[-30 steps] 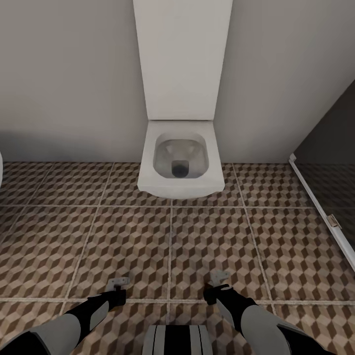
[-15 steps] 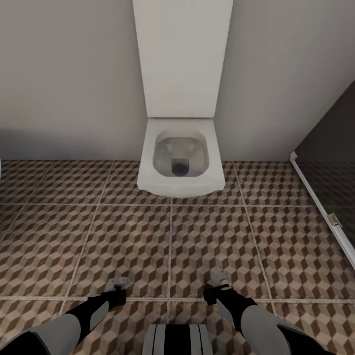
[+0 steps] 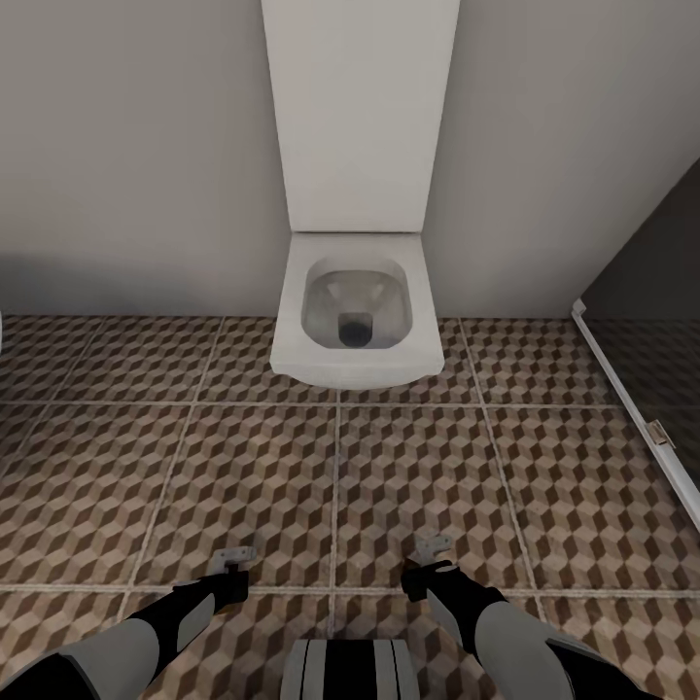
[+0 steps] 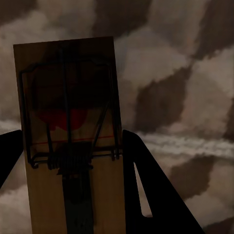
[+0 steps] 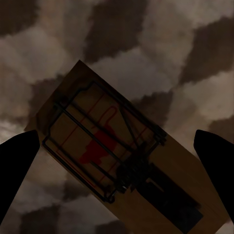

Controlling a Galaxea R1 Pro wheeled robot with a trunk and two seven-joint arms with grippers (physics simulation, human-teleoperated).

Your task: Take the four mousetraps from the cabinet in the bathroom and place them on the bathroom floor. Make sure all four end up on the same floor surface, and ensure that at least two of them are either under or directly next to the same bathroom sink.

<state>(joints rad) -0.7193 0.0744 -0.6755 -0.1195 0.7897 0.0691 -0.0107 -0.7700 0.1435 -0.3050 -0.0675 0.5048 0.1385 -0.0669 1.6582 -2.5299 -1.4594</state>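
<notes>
Between the fingers of each gripper sits one mousetrap. In the left wrist view, the left-hand mousetrap [image 4: 70,141] lies lengthwise between the two dark fingers [image 4: 156,190], which stand against its long edges, so the jaws read as clamped on the board. In the right wrist view, the right-hand mousetrap [image 5: 122,156] lies diagonally and the fingers [image 5: 214,161] stand wide of it. Whether those jaws bear on the board cannot be told from this dim view; it may be held at its near end, out of sight.

Below both traps is the bathroom floor [image 3: 408,467], its cube-pattern tiles close under the wrist cameras. In the head view the left gripper [image 3: 233,557] and right gripper [image 3: 433,546] hang low over the tiles, well apart. Ahead stands a white toilet [image 3: 357,311] against the wall, and a dark glass panel [image 3: 642,321] lies to the right.

Step in hand, as judged: setting the traps down.
- Confirm the location first. The scene ahead presents a toilet rather than a sink; at least two traps must lie under or directly beside the sink.
- Lower each board flat until it touches tile before parting the jaws.
- Keep the spring side upward.
- Place all traps on this same tiled surface.
</notes>
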